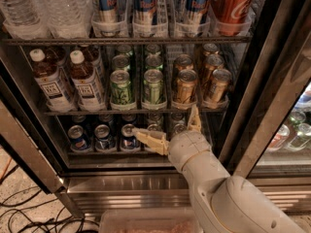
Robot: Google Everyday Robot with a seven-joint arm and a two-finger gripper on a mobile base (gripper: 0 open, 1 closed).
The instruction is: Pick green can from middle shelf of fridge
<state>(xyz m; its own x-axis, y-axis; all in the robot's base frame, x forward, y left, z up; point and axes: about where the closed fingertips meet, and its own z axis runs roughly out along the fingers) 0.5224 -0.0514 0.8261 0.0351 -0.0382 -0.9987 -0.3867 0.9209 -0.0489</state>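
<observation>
Two rows of green cans stand on the middle shelf (131, 111) of the open fridge (272, 96). The front ones are a left green can (121, 88) and a right green can (153, 87), each in a clear lane. My gripper (167, 124) is open, one finger (148, 139) pointing left and the other finger (194, 119) pointing up. It hangs just below the middle shelf's front rail, in front of the lower shelf, under and slightly right of the right green can. It holds nothing.
Gold-bronze cans (185, 86) stand right of the green ones, tea bottles (85, 80) to the left. Blue Pepsi cans (103, 137) sit on the lower shelf. Tall blue cans (145, 4), water bottles and a red can (233, 4) fill the top rack. Cables lie on the floor at left.
</observation>
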